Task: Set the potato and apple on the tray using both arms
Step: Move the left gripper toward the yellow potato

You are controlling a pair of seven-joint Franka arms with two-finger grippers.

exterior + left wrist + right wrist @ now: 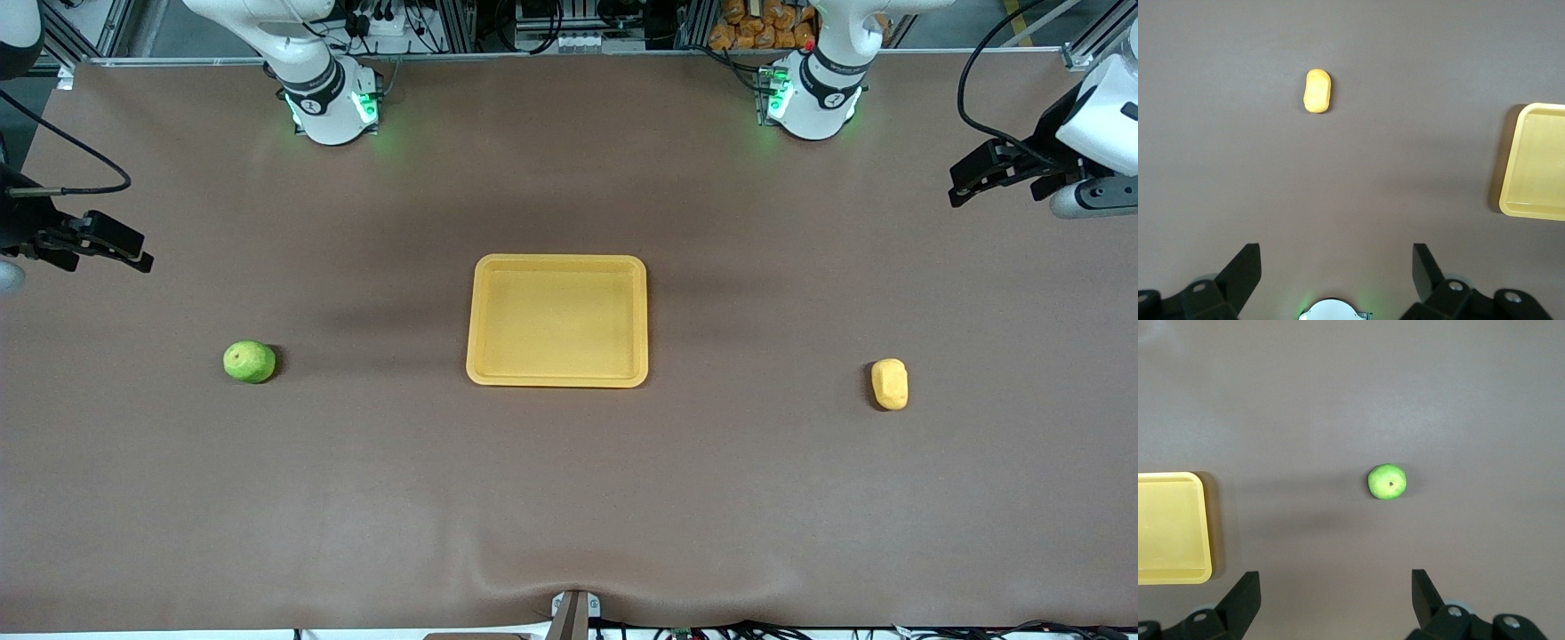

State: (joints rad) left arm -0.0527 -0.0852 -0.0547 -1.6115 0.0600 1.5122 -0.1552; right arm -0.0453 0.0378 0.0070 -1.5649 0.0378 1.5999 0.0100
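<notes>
The right tool [133,253] hangs wide and empty over the desk's [569,498] edge at the right arm's end; the apple [250,362] sits on the desk ahead of and below it, well apart, stem dimple up, so any approach angle suits. The empty tray [557,321] lies mid-desk between both fruits. The potato [890,384] lies ahead of and below the left tool [965,188], which hangs wide and empty over the left arm's end; its long axis runs along that tool's reach, so the jaws would likely span its short width. No readable writing shows on fruit or tray
</notes>
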